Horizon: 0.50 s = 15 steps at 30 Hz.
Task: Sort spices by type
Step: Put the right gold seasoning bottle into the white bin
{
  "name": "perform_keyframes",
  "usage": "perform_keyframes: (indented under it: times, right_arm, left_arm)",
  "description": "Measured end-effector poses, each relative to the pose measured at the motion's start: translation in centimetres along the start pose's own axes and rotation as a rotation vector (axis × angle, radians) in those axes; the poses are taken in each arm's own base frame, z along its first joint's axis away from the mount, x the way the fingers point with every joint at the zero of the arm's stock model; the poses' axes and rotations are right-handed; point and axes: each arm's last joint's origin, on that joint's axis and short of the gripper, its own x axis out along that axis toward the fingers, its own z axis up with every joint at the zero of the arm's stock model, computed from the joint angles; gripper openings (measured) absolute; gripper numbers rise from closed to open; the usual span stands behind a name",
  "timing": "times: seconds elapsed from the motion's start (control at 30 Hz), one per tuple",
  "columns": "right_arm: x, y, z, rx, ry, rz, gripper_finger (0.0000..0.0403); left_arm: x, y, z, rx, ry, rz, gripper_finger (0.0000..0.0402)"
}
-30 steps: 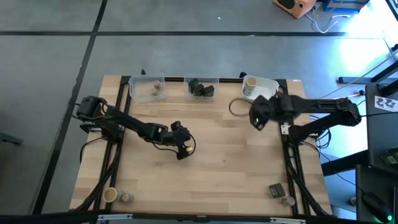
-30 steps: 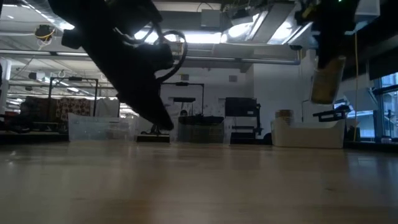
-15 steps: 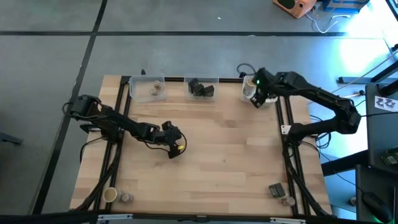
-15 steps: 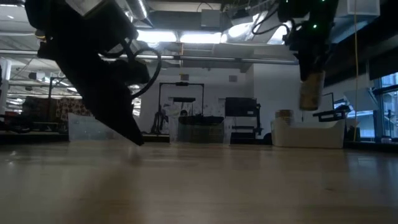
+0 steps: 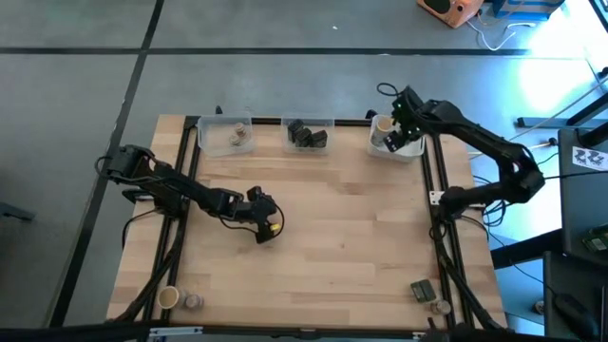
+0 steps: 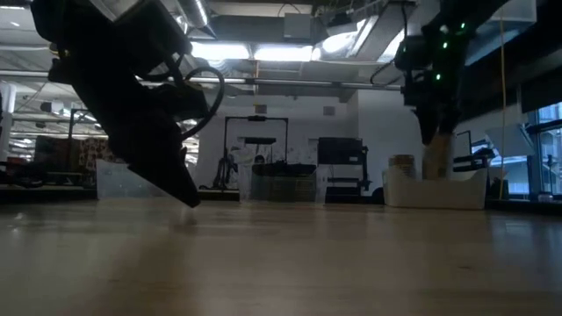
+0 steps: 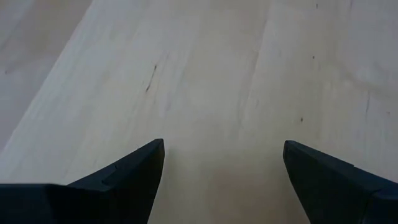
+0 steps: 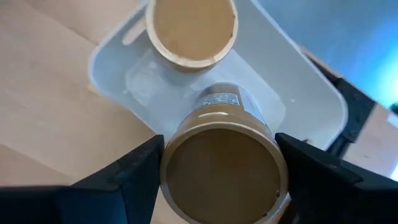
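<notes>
My right gripper [image 5: 397,136] [image 8: 221,146] is over the white tub [image 5: 412,152] [image 8: 311,93] at the table's far right, shut on a tan cylinder [image 8: 221,171] [image 6: 436,160]. A second tan cylinder [image 8: 191,28] [image 5: 380,123] stands upright in that tub. My left gripper [image 5: 265,231] [image 7: 224,146] is open, low over bare wood left of the table's middle, touching nothing. Brownish round jars [image 5: 240,134] lie in the far-left clear tub and dark blocks [image 5: 306,134] in the middle clear tub. My right gripper pinches the tan cylinder between its two fingers, on the opposite sides of its upper end [image 8: 171,155]. The fingers come from above, pointing down. The cylinder hangs roughly upright below them, its lower end [image 6: 436,172] down behind the tub's wall; whether it touches the tub's floor is hidden.
Near the left front corner stand a tan cylinder [image 5: 168,297] and a round jar [image 5: 193,302]. Near the right front corner lie a dark block [image 5: 422,289] and a round jar [image 5: 439,306]. Black frame rails [image 5: 443,247] run along both table sides. The middle is bare wood.
My right gripper has carried the tan cylinder from over the table toward the far right corner and down into the white tub. My left gripper has slid a little toward the table's left edge and then kept still.
</notes>
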Motion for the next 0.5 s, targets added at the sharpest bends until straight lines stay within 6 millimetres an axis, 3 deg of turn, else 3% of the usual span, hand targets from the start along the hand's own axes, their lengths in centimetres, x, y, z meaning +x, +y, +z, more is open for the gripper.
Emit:
perform_keyframes:
  times: [0.27, 0.5]
  right_arm:
    - [3.4, -0.6, 0.8, -0.007, 0.071, -0.002, 0.0284]
    - [4.4, -0.3, 1.3, -0.022, 0.077, -0.003, 0.0285]
  left_arm:
    - [0.0, 0.0, 0.0, -0.004, 0.000, 0.000, 0.0312]
    - [0.0, 0.0, 0.0, -0.010, 0.000, -0.001, 0.0312]
